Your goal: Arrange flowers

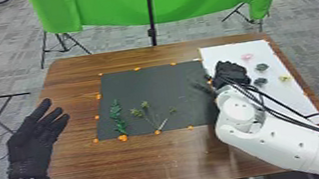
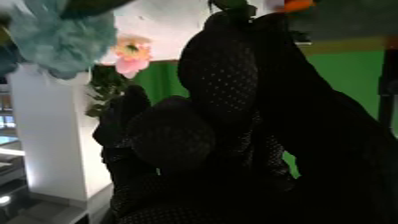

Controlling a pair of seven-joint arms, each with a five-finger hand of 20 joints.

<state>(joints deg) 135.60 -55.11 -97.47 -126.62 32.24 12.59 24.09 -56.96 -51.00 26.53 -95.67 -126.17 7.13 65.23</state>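
From where I stood, the dark square mat [image 1: 142, 87] was the place meant for the arranging. Dabs of orange tape [image 1: 122, 138] ran along its edges, presumably to stop it sliding on the brown wooden desk [image 1: 77, 164].

The greenery lay toward the lower left of the mat: a full, leafy green stem [image 1: 117, 116] set almost upright in the frame, and just beside it some thin, sparse sprigs [image 1: 145, 104] fanned apart. I took that spacing as deliberate, a leafy side with room left for blooms.

The blooms were spread over the white sheet [image 1: 226, 50] at the right of the frame, apart from one another, so each could likely be taken without snagging its neighbour: a pale pink flower [image 1: 247, 57] highest, two blue-grey flowers [image 1: 262, 67] [image 1: 260, 81] below it, and a small yellow flower [image 1: 284, 78] to their right.

The right hand [image 1: 228, 73] was where sheet met mat, its thumb and a finger drawn together at the tips. They seemed to pinch a small bit of green [image 2: 229, 4], a light grip that would suit a slender stalk; what it belonged to, I couldn't tell.

The left hand [image 1: 39, 139] was held at the left of the frame, fingers loosely spread and holding nothing, well out of the way.
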